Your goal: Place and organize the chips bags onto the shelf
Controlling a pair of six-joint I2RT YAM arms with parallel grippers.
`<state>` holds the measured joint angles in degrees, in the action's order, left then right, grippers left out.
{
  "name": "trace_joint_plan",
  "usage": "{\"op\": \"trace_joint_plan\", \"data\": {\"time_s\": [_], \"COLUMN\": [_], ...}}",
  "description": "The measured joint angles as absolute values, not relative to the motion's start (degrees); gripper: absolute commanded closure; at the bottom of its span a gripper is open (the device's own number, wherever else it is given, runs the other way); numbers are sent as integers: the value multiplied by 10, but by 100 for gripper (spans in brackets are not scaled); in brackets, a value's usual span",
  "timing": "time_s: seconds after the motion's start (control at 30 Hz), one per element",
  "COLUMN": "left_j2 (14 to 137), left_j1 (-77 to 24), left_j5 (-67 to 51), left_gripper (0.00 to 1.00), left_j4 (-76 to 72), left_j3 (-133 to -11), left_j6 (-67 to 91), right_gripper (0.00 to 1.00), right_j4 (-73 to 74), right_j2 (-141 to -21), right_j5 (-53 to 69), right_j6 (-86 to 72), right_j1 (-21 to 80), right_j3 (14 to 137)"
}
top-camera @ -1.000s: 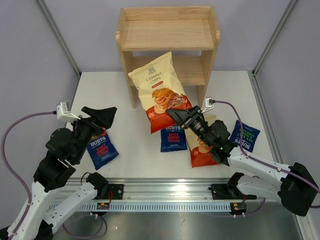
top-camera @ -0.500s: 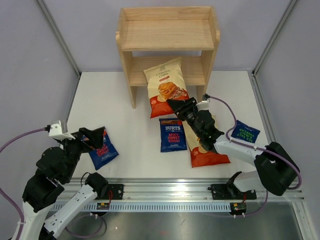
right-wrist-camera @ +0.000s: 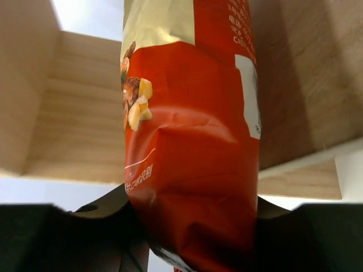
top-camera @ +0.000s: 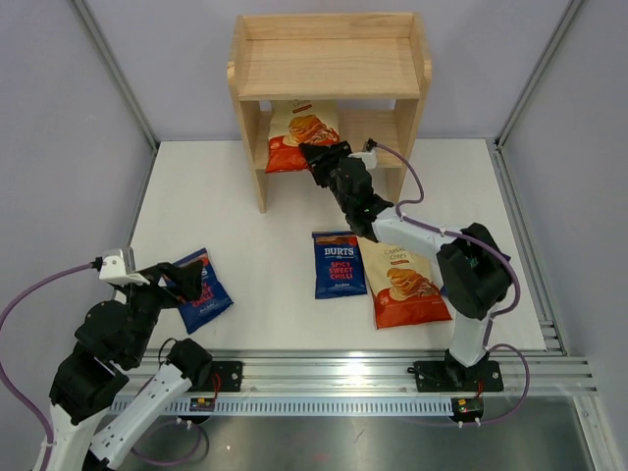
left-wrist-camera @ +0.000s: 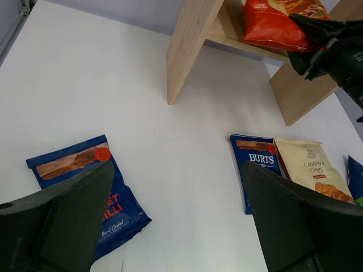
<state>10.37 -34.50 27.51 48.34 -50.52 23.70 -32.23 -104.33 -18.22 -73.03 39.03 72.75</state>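
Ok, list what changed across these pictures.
The right gripper, still shut on the held Cassava Chips bag, carried it from above the table's middle into the lower tier of the shelf. The left gripper, open, pulled back toward the near edge, ending above the left Burts bag. Nothing was released. That bag, the middle Burts bag and the flat Cassava Chips bag stayed put.

My right gripper (top-camera: 314, 157) is now stretched forward, and the cassava bag (top-camera: 297, 132) clamped in it has gone from in front of the shelf (top-camera: 329, 69) into its lower tier. My left gripper (top-camera: 188, 280), fingers spread, has dropped back toward the near edge.
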Motion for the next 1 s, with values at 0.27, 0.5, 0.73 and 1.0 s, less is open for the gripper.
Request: {"op": "trace_joint_plan", "data": {"time_s": [0.27,0.5,0.73,1.0], "left_j2": [83,83,77,76], "left_j1": [-345,-345,-345,-345], "left_j5": [275,276,276,277], "left_gripper": [1,1,1,1], "left_j4": [482,481,481,480], "left_j3": [-502,-501,-501,-501], "left_j6": [233,233,233,233], "right_gripper": [73,51,26,16], "right_j4": [-242,-144,-66,7], "right_j2": [-1160,-1178,-1179,-1140], "right_j5": [-197,-213,-214,-214], "right_j6": [-747,-729,-716,-697], "right_j1": [393,406,408,408], "right_j3": [876,954,988,986]}}
